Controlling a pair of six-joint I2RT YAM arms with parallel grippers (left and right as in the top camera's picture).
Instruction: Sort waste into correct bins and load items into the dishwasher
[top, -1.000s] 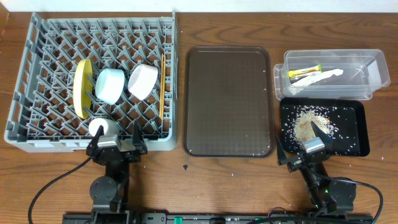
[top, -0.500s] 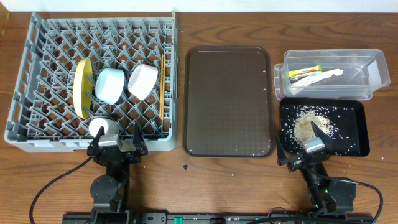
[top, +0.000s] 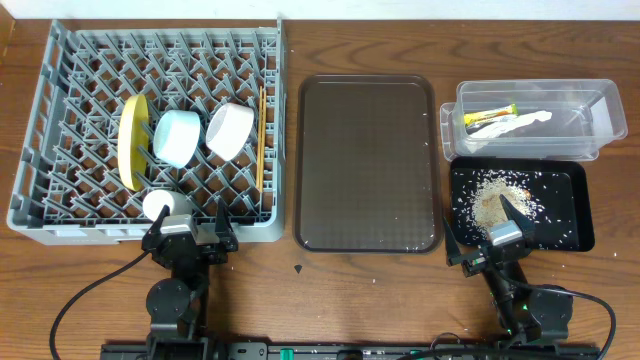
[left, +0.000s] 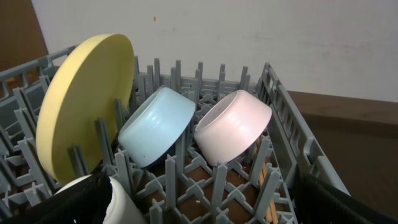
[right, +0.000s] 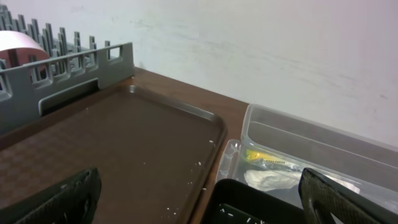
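Observation:
The grey dish rack (top: 60, 90) holds the yellow plate (top: 131, 142) on edge, the light-blue bowl (top: 178, 137), the pink bowl (top: 230, 130) and the chopsticks (top: 261, 135). The clear tub (top: 600, 105) holds the green-and-orange wrapper (top: 490, 114) and the white wrapper (top: 522, 123). The black tray (top: 570, 215) holds rice scraps (top: 495, 195). My left gripper (top: 187, 230) is open and empty at the rack's front edge. My right gripper (top: 485, 232) is open and empty over the black tray's front edge. The left wrist view shows plate (left: 84, 102), blue bowl (left: 155, 124) and pink bowl (left: 233, 124).
The large dark brown serving tray (top: 368, 162) lies between rack and bins, with a few rice grains on it (right: 143, 143). A white round object (top: 160, 205) sits in the rack's front left, next to my left gripper.

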